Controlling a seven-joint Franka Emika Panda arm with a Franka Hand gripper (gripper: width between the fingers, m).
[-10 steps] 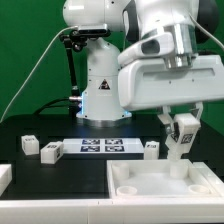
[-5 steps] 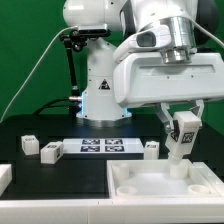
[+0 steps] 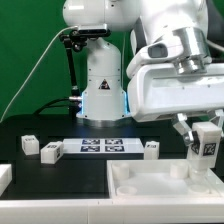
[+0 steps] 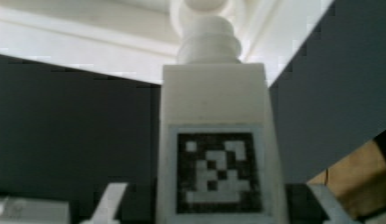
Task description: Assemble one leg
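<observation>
Exterior view: a large white panel (image 3: 150,208) with raised rims and sunken recesses lies at the front of the black table (image 3: 60,178), toward the exterior view's right. One leg (image 3: 205,150) is held over the panel, near the corner on the exterior view's right. Its lower end is not yet seated in a recess.

The white arm (image 3: 175,70) fills the upper part of the exterior view's right, its bulky wrist level above the panel with the gripper (image 3: 205,135) pointing down at a slant. The gripper is pinching the leg by its upper part, the black-and-white tag (image 3: 207,144) facing the camera.

The wrist view looks down the length of the leg (image 4: 216,120), its tag (image 4: 216,168) close to the lens and its narrow ridged tip toward the white panel (image 4: 65,40). The fingers (image 4: 108,204) show only as pale edges on either side of the leg.

Behind the panel, the marker board (image 3: 100,147) lies flat on the table. Three small white blocks (image 3: 50,151) with tags sit near it: two toward the exterior view's left, one just beside its other end.
</observation>
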